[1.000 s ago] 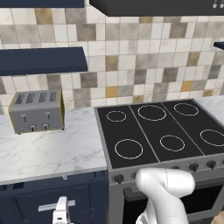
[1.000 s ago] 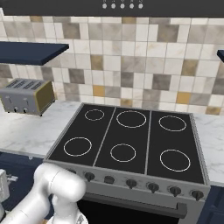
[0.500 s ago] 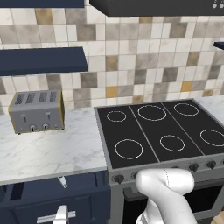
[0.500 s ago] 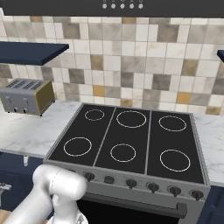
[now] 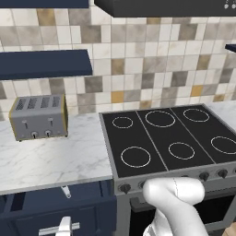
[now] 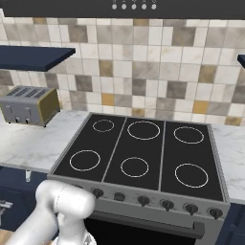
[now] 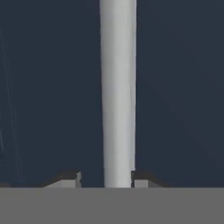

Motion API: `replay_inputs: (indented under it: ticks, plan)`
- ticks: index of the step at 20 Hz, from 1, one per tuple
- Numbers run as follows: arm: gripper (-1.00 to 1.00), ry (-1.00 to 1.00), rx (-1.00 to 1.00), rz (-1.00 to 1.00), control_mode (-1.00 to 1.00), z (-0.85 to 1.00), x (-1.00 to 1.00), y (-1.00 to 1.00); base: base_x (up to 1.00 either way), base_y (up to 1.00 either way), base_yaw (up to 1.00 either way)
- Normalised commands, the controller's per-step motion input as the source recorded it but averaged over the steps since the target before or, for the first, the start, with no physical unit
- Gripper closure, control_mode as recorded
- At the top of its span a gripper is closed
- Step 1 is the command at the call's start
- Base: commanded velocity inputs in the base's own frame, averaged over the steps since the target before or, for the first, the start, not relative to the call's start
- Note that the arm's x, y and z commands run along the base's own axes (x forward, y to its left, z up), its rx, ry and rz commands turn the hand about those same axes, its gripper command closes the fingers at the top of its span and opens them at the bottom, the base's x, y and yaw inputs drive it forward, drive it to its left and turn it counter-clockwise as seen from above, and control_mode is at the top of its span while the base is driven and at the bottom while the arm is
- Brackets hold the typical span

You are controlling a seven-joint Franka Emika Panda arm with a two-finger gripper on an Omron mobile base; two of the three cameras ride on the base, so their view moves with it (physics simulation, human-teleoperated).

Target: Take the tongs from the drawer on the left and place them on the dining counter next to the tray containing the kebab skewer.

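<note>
The navy drawer [image 5: 27, 220] under the marble worktop stands pulled out at the lower left of the left base view. Inside its dark gap lies a slim silvery piece that looks like the tongs [image 5: 66, 191]. My gripper [image 5: 64, 227] hangs at the drawer's silver bar handle [image 5: 48, 229]. In the hand view the handle [image 7: 117, 87] runs upright between my gripper [image 7: 106, 179], and the jaws stand slightly open around it, with a gap on the left side. The dining counter, the tray and the kebab skewer are out of view.
A silver toaster [image 5: 39, 117] sits on the marble worktop [image 5: 55, 161] above the drawer. To the right is the black stove top [image 5: 170, 140] with its knob row [image 6: 143, 200]. A navy wall shelf [image 5: 44, 63] hangs above the toaster.
The drawer front and my gripper have come a little further out toward the base. The jaws, shut on the handle before, have loosened from it.
</note>
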Motion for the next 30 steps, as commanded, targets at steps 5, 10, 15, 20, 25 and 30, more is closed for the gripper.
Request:
replay_inputs:
  ticks: [5, 10, 15, 20, 25, 30]
  plan:
    - [-1.0, 0.0, 0.0, 0.0, -1.0, 0.0, -0.36, 0.0, 0.0, 0.0, 0.0]
    - [-1.0, 0.0, 0.0, 0.0, -1.0, 0.16, -0.44, -0.02, 0.0, 0.0, 0.0]
    - [-1.0, 0.03, 0.0, -0.03, -1.0, 0.54, -0.21, -0.13, 0.0, 0.0, 0.0]
    - [-1.0, 0.06, 0.0, -0.02, -1.0, 0.65, 0.0, -0.11, 0.0, 0.0, 0.0]
    - [-1.0, 0.06, 0.0, -0.03, -1.0, 0.48, 0.0, 0.0, 0.0, 0.0, 0.0]
    - [-1.0, 0.19, 0.0, 0.0, -1.0, 0.47, 0.0, -0.05, 0.0, 0.0, 0.0]
